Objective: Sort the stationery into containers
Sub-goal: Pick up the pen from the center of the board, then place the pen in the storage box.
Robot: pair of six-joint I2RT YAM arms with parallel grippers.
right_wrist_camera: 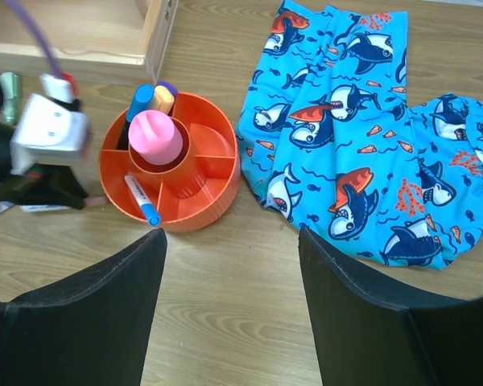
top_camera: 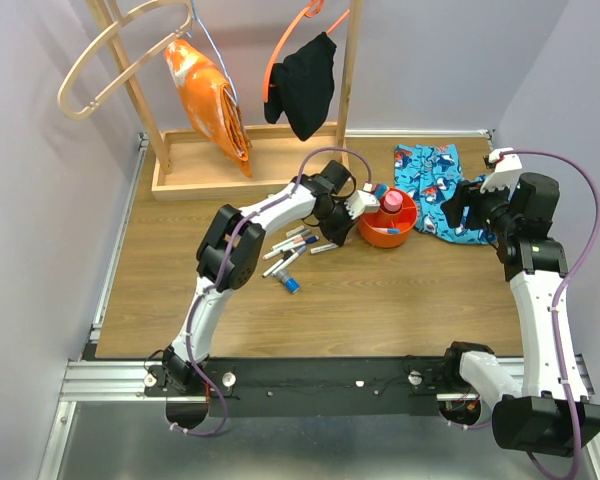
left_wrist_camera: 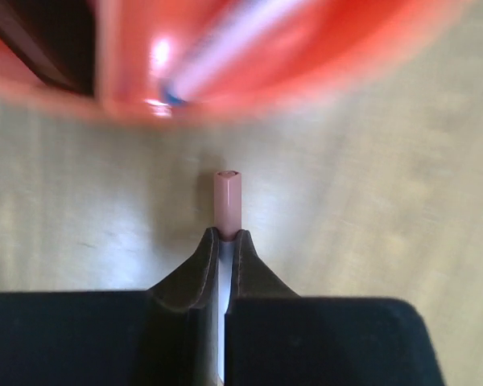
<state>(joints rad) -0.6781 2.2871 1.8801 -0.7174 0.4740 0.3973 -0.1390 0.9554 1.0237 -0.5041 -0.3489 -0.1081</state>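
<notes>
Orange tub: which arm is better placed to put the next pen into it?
Left. The left gripper is shut on a pen right beside the orange tub. The right gripper is open and empty, farther from the tub, by the shark-print cloth.

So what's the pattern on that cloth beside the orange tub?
The cloth is bright blue, printed with cartoon sharks and orange fish; clearest in the right wrist view.

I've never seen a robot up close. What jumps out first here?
A bright blue shark-print cloth lies far right, beside a round orange tub with a pink tube standing in its middle. Just left of the tub, the left arm's fingers pinch a pinkish pen.
</notes>
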